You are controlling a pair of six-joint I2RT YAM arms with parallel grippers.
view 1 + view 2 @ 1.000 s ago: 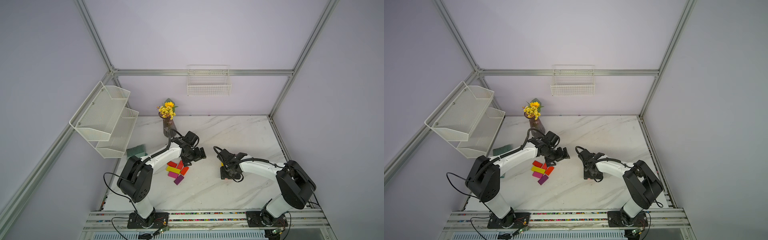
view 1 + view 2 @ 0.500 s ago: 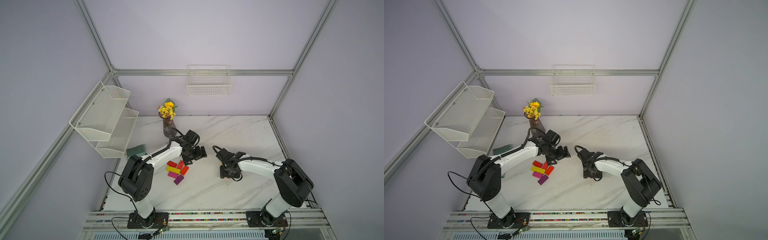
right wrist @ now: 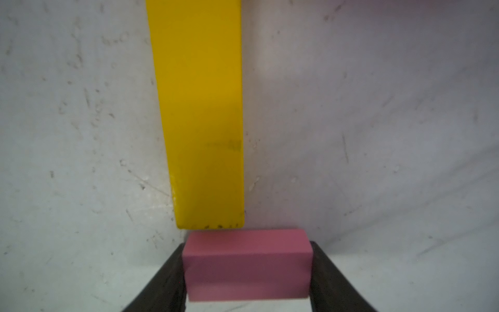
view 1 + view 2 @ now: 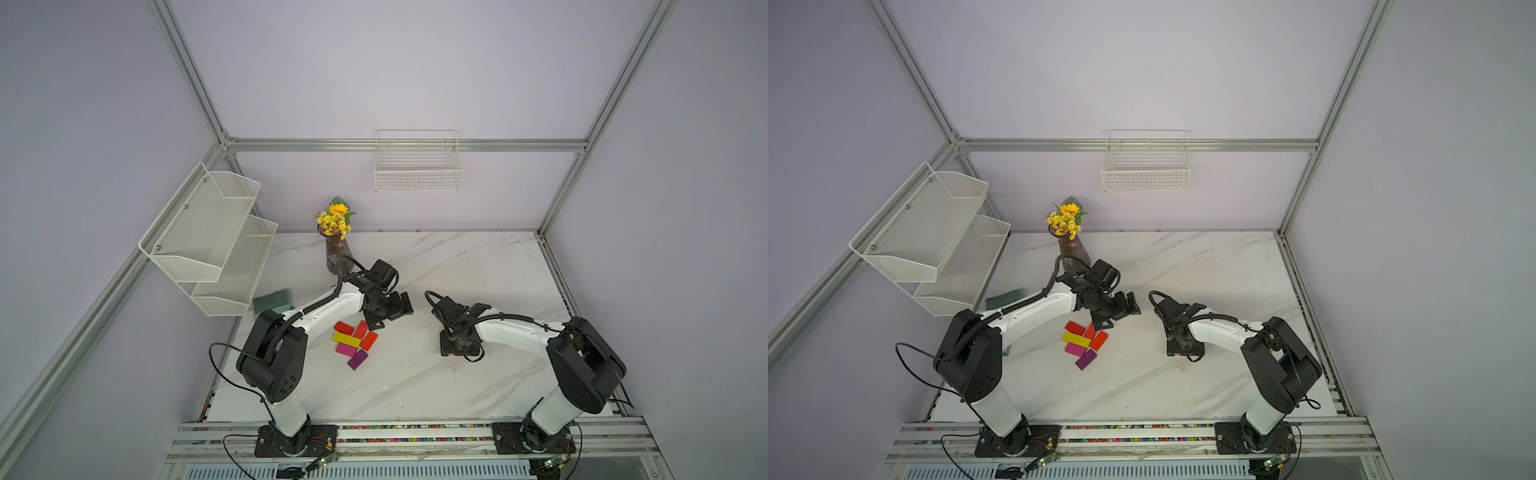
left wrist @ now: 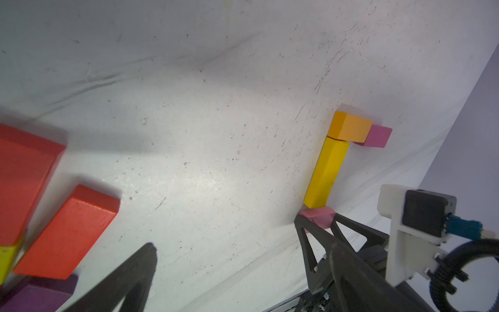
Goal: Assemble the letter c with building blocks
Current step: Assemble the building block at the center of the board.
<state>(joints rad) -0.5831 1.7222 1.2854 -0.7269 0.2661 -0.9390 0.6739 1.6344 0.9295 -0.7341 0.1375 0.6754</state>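
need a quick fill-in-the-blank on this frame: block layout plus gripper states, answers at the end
1. The right gripper is shut on the ___.
2. That block sits at one end of the long ___.
3. Across the long one's other end lies the ___.
4. The left gripper, holding nothing, is ___.
Missing: pink block; yellow block; orange block; open.
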